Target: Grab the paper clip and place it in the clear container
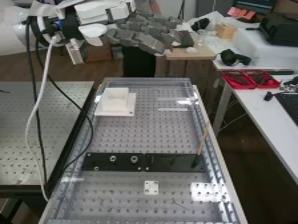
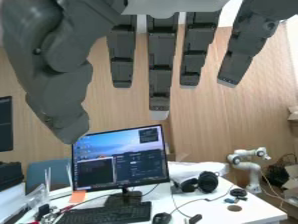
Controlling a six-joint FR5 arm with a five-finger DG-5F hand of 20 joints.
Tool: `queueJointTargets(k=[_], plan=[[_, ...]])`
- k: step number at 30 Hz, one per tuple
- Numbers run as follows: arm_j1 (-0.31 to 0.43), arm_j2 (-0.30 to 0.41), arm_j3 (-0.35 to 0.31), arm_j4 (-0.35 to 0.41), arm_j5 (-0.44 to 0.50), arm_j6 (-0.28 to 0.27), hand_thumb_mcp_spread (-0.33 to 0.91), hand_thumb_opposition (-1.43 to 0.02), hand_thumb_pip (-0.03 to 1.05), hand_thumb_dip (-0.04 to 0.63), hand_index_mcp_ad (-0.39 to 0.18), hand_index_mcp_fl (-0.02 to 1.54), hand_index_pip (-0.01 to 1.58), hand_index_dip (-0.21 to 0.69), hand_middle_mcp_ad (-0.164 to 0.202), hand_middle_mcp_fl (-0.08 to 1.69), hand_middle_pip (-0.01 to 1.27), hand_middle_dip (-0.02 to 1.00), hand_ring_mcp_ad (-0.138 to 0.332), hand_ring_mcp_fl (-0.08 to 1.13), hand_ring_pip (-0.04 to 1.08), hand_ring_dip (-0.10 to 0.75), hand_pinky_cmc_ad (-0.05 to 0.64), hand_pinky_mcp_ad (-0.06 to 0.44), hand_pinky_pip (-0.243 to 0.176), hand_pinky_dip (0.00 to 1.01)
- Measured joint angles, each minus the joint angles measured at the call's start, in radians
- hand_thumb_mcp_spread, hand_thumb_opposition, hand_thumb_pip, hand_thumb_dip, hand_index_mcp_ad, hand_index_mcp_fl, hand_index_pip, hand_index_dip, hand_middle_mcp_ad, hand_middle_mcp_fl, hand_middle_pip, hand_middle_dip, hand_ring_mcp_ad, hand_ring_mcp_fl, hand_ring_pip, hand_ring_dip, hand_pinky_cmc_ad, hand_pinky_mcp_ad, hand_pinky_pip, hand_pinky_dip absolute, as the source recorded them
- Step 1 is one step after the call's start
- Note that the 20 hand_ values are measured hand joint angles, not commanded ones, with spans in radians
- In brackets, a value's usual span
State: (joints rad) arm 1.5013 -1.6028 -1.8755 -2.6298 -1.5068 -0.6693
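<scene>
Released and empty, the hand (image 1: 136,36) holds its fingers straight, up near the far end of the holed board (image 1: 126,137). Nearest it on the board stands a white box (image 1: 116,97); whether that is the clear container I cannot tell. Farther from the hand come a black strip (image 1: 176,161) with a thin stick (image 1: 203,139) leaning up at one end, then a small white plate (image 1: 151,188). Where the paper clip lies I cannot tell — too fine to pick out. It should weigh next to nothing, springy but firm, smooth enough to slip — best pinched across its long sides near the middle, fingertips low to the board.
</scene>
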Motion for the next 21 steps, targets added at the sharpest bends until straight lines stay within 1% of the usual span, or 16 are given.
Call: queueJointTargets(k=[10, 21], plan=[[-0.009, 0.002, -0.003, -0.003, -0.007, -0.007, 0.28, -0.79, 0.62, 0.253, -0.141, 0.47, 0.07, -0.164, 0.059, 0.60, 0.12, 0.49, 0.098, 0.24, 0.12, 0.307, 0.363, 0.314, -0.045, 0.52], [-0.023, -0.001, 0.009, -0.020, -0.012, -0.020, 0.29, -0.79, 0.62, 0.253, -0.141, 0.47, 0.07, -0.164, 0.059, 0.61, 0.12, 0.50, 0.098, 0.24, 0.12, 0.307, 0.361, 0.314, -0.045, 0.52]])
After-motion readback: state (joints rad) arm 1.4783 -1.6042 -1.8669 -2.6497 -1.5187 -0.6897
